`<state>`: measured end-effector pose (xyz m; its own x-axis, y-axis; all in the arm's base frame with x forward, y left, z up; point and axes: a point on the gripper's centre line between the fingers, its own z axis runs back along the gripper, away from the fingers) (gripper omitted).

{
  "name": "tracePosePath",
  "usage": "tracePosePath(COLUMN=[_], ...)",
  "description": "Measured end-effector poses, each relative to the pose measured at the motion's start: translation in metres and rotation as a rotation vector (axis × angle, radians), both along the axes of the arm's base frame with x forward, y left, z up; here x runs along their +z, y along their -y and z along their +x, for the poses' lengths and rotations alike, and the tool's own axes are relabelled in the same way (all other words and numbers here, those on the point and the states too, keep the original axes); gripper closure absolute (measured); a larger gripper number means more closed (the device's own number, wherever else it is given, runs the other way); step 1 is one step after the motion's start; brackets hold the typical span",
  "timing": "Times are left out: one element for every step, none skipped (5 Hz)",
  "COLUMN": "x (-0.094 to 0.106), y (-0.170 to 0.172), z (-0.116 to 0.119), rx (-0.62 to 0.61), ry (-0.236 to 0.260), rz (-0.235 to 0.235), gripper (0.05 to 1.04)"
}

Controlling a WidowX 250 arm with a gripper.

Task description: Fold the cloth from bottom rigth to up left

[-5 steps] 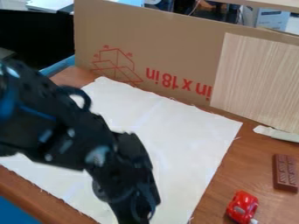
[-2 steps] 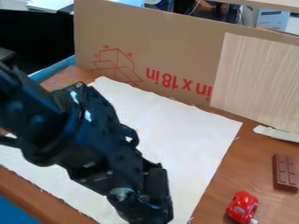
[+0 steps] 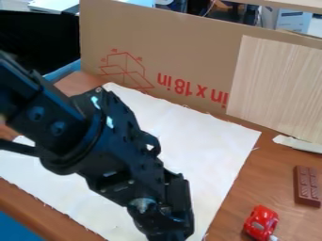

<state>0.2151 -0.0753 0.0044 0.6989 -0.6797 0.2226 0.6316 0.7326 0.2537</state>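
The black gripper (image 3: 171, 230) hangs at the bottom of the view, right of centre, over the lower right part of the cloth. Its fingertips are hidden at the bottom edge. The white cloth (image 3: 207, 141) lies flat and unfolded on the brown table, with frayed edges. Its top corner is near the cardboard, and its right corner points toward the wooden panel. The arm covers much of the cloth's left and middle, and its bottom right corner is partly hidden by the gripper.
A red toy car (image 3: 261, 222) sits right of the cloth near the front, with a brown chocolate bar (image 3: 307, 186) farther right. Behind the cloth stand a cardboard sheet (image 3: 182, 56) and a light wooden panel (image 3: 277, 87). A whitish strip (image 3: 299, 143) lies below the panel.
The gripper has moved right along the bottom of the view, toward the cloth's bottom right corner, and the arm has shifted with it. The cloth lies as before.
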Motion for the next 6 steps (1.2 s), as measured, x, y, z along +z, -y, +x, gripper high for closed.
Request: tracePosePath(x=[-0.002,-0.006,-0.006,0.014,0.039,0.058], y=[0.000,-0.002,-0.007,-0.014,-0.016,-0.013], z=[0.001,-0.003,-0.008,-0.012,-0.006,-0.012], rx=[-0.010,-0.010,-0.009,-0.009,0.010,0.010], ry=[0.009,0.002,-0.020,-0.101,-0.201,-0.282], rz=[0.001,0.005,0.002,-0.040,-0.097,-0.141], gripper=[0.718,0.928,1.021,1.030,1.030,1.031])
